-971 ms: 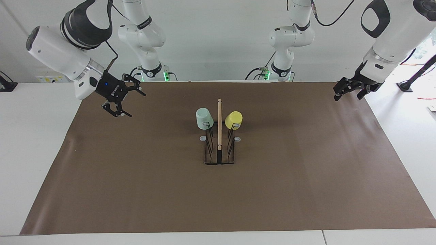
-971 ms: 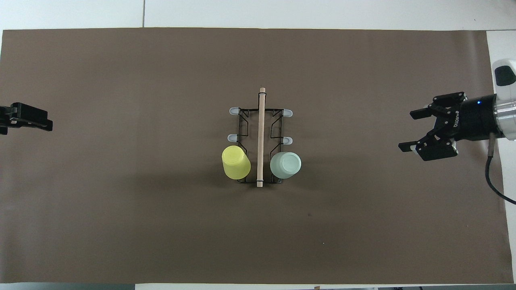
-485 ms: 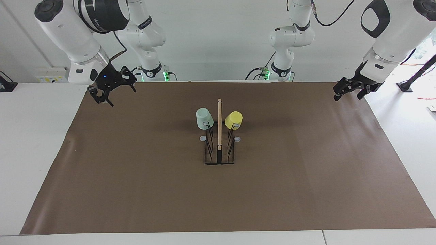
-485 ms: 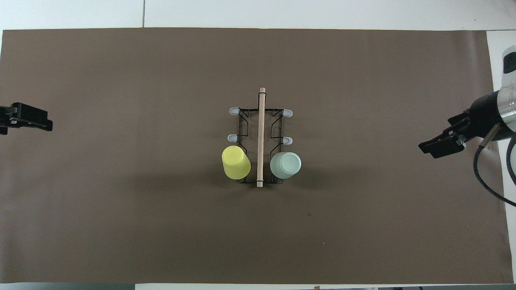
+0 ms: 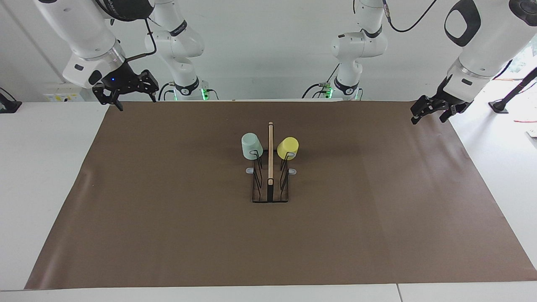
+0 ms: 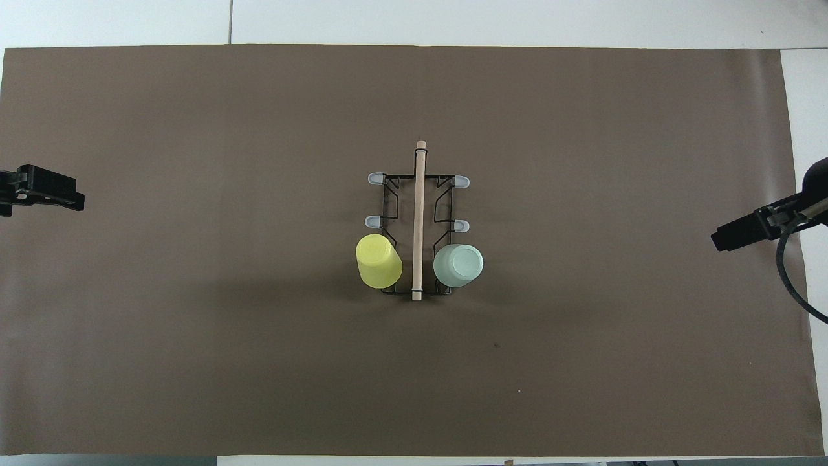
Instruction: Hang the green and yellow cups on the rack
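Right tool [image 5: 126, 97] now back at mat edge, spread, empty; left tool [image 5: 432, 110] idle, spread; both cups [image 5: 251, 146] mouth-down on rack [image 5: 270, 184].

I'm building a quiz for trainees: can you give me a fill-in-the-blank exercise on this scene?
1. The green cup hangs mouth-down on the ____.
2. The cup on the prong toward the left arm's end of the table is ____.
3. The number of prongs with no cup is ____.
4. The right claw holds ____.

Missing words: rack; yellow; four; nothing
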